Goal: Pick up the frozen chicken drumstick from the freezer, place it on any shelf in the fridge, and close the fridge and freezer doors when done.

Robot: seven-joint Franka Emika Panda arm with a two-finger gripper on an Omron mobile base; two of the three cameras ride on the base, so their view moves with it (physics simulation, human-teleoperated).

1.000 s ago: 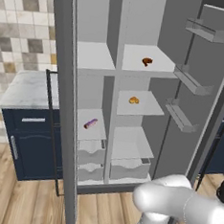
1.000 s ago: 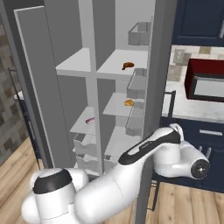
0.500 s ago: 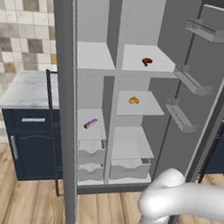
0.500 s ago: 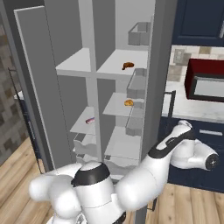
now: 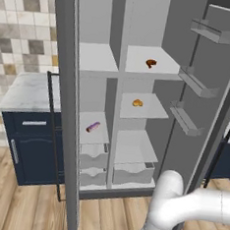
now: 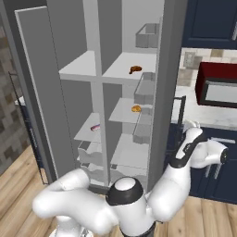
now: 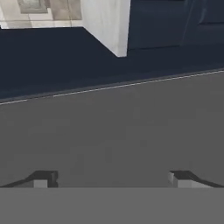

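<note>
The dark reddish-brown drumstick [image 5: 151, 63] [image 6: 135, 69] lies on the highest white shelf [image 5: 137, 57] [image 6: 121, 65] of the wider fridge column [image 5: 139, 114]. Left of it is the narrower freezer column [image 5: 94, 85], with its door [image 5: 63, 107] open. The fridge door [image 5: 212, 96] [image 6: 165, 92] also stands open. My gripper [image 6: 189, 126] [image 7: 111, 177] is on the outer side of that door, near its black bar handle [image 6: 178, 120]. Its fingertips [image 7: 43, 178] are spread open with nothing between them, and they face the door's plain grey outer face [image 7: 113, 127].
An orange-yellow lump [image 5: 137, 103] [image 6: 136, 109] sits on the fridge's second shelf. A pink-purple bar [image 5: 92, 127] [image 6: 95, 127] lies on a freezer shelf. Clear bins [image 5: 193, 84] line the fridge door's inner face. Dark blue cabinets [image 5: 30, 149] [image 6: 217, 180] flank the unit on both sides.
My arm has swung further right, round the open fridge door's edge, and the hand has come up behind its outer face. The food and both doors have not moved.
</note>
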